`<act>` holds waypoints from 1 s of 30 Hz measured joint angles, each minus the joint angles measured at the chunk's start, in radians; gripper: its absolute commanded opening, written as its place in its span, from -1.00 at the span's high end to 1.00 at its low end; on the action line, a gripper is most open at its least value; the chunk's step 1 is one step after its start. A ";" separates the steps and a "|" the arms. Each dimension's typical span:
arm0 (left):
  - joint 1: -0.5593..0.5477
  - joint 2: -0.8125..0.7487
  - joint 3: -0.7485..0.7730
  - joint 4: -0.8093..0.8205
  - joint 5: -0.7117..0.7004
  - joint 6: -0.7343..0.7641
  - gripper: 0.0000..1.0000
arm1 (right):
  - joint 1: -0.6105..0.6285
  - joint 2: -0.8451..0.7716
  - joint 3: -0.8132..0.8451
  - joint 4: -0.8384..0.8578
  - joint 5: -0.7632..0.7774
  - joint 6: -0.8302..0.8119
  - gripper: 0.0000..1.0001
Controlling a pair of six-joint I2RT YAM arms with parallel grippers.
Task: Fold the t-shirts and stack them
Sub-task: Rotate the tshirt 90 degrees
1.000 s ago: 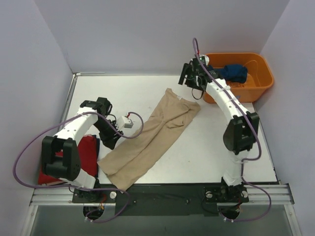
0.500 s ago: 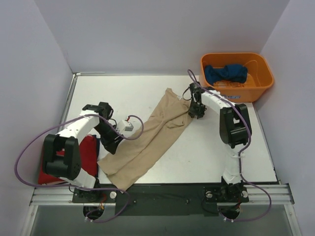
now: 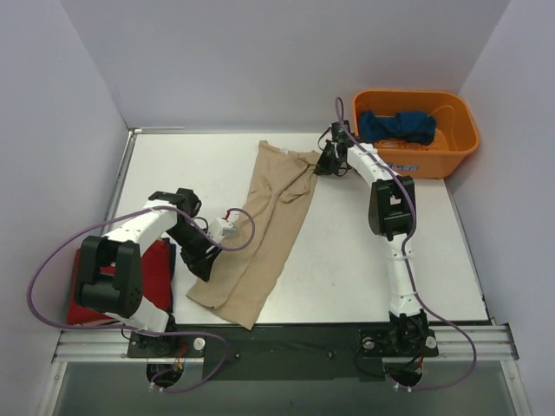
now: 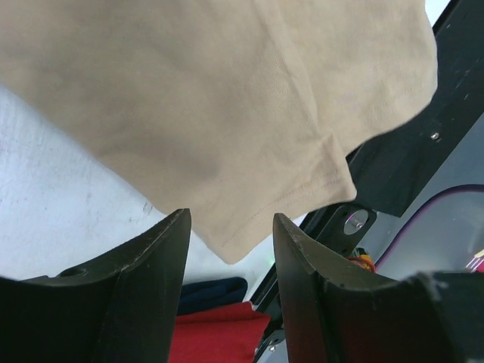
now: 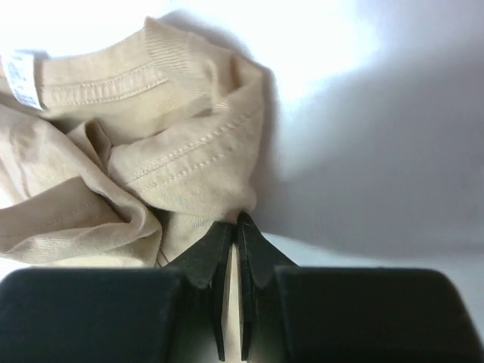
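Right claw (image 5: 233,227) pinched tight (left claw (image 4: 231,219) spread).

Red tee (image 3: 158,269) part-hidden by L arm (image 3: 139,227); tan tee (image 4: 227,91) cropped, wrist views

A robotics lab test cell: plain pale panel walls (image 3: 243,61) box in a flat white tabletop (image 3: 347,251) (silver aluminium rail (image 3: 473,340) along its near edge).
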 measured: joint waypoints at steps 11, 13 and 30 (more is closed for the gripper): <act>-0.031 0.012 0.000 0.122 0.038 -0.093 -0.16 | -0.026 0.290 0.336 0.311 -0.086 0.321 0.86; -0.031 0.016 -0.002 0.138 0.032 -0.100 -0.15 | -0.026 0.294 0.335 0.338 -0.080 0.349 0.56; -0.286 0.040 -0.122 0.220 0.001 -0.097 0.07 | 0.016 -0.035 0.040 0.368 -0.009 0.103 1.00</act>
